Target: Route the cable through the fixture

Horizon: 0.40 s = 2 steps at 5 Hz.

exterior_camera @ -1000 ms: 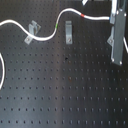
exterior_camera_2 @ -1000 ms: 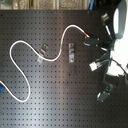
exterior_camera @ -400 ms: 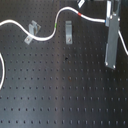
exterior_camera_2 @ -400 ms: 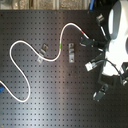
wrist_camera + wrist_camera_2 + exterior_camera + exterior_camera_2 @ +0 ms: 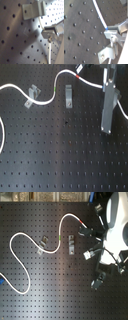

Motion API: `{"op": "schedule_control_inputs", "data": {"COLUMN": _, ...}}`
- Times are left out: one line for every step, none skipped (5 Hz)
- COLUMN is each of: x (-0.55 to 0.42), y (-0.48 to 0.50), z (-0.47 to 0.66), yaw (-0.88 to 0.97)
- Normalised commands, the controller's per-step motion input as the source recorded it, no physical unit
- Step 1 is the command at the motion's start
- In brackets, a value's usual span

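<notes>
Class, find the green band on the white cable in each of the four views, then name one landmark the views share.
First exterior view: green band, between the two clips.
Second exterior view: green band, left of the centre clip.
First wrist view: not visible.
Second wrist view: not visible.
Shared landmark: the same centre clip in both exterior views.

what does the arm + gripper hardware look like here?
In the second exterior view, the arm has rounded white shells with dark joints. The gripper is dark. In the second wrist view, its fingers are bare grey metal with visible screws.
</notes>
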Motion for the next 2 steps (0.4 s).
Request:
{"op": "schedule_control_inputs", "data": {"x": -0.162, "y": -0.070, "z": 0.16, "yaw": 0.00}}
{"op": "schedule_control_inputs", "data": {"x": -0.096, "y": -0.062, "z": 0.03, "yaw": 0.00}}
